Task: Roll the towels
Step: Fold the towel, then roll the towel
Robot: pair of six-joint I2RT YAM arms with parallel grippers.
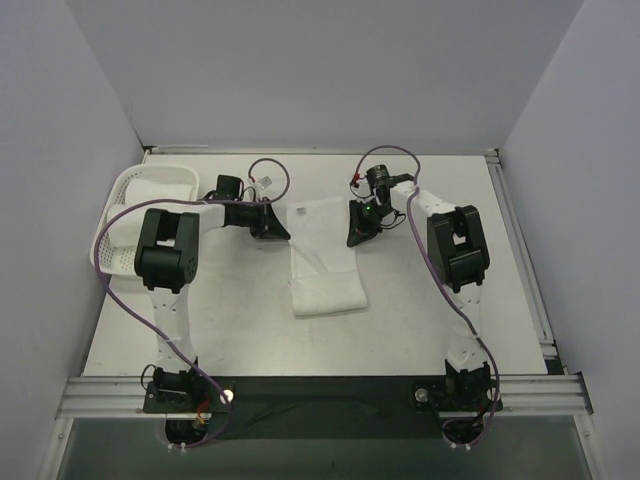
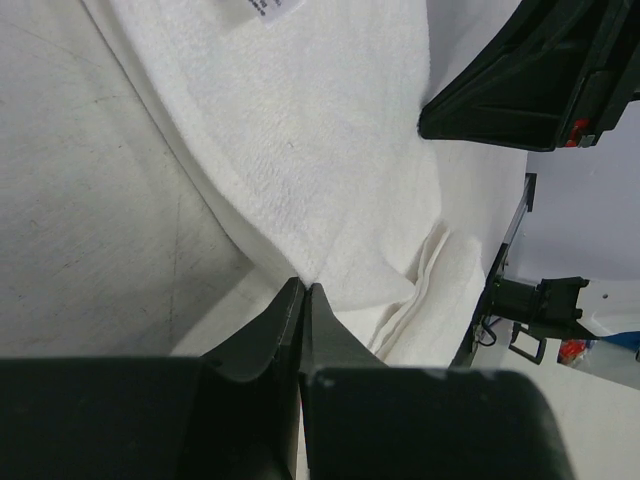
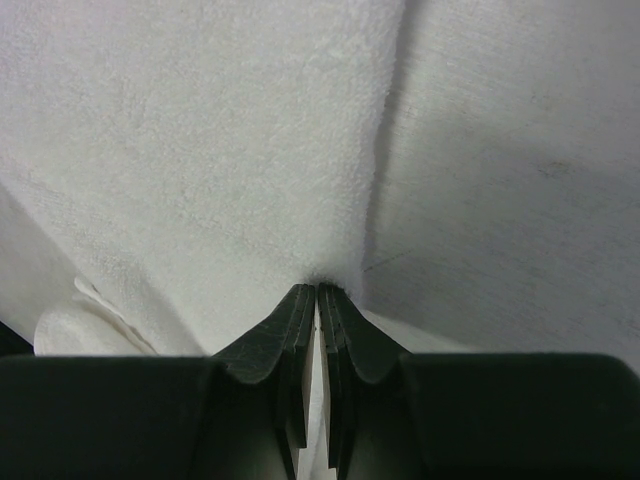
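A white towel (image 1: 322, 258) lies in the middle of the table, its near end folded into a thicker wad (image 1: 327, 296). My left gripper (image 1: 275, 228) is shut on the towel's left edge; in the left wrist view the jaws (image 2: 302, 287) pinch the cloth (image 2: 300, 130). My right gripper (image 1: 357, 232) is shut on the towel's right edge; in the right wrist view the jaws (image 3: 317, 289) grip the cloth (image 3: 200, 150). A small label (image 1: 302, 212) shows near the far left corner.
A white basket (image 1: 135, 215) with more white cloth stands at the far left of the table. Purple cables loop over both arms. Grey walls enclose the table on three sides. A metal rail (image 1: 320, 395) runs along the near edge.
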